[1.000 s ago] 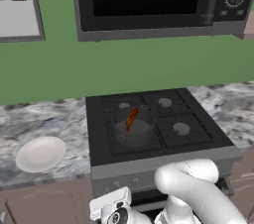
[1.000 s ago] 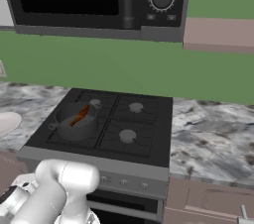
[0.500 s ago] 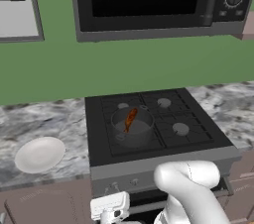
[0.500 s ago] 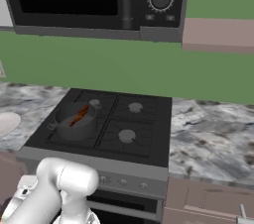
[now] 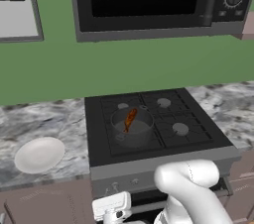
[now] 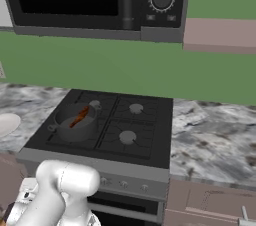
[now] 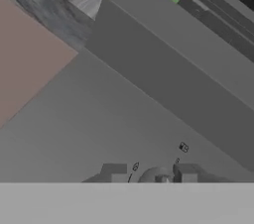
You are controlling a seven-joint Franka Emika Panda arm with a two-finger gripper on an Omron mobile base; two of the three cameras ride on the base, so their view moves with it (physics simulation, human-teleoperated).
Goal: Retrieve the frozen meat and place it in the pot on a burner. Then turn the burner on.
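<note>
One pot (image 5: 132,128) sits on the front-left burner of the black stove (image 5: 198,141); dark grey, round, short walls; frozen meat (image 5: 130,119) lies inside it, reddish-orange, leaning against the wall with one end up; same pair seen from the other side, pot (image 6: 75,122) with meat (image 6: 79,118) in it; white plate (image 5: 39,154) rests on the marble counter (image 5: 54,119) left of the stove, well apart from the pot; microwave (image 5: 149,0) hangs above; gripper (image 7: 149,176) is low, in front of the stove's grey control panel (image 7: 149,134); two finger tips (image 7: 114,172) flank a round grey knob (image 7: 156,175), close on either side; whether they press it, cannot tell
</note>
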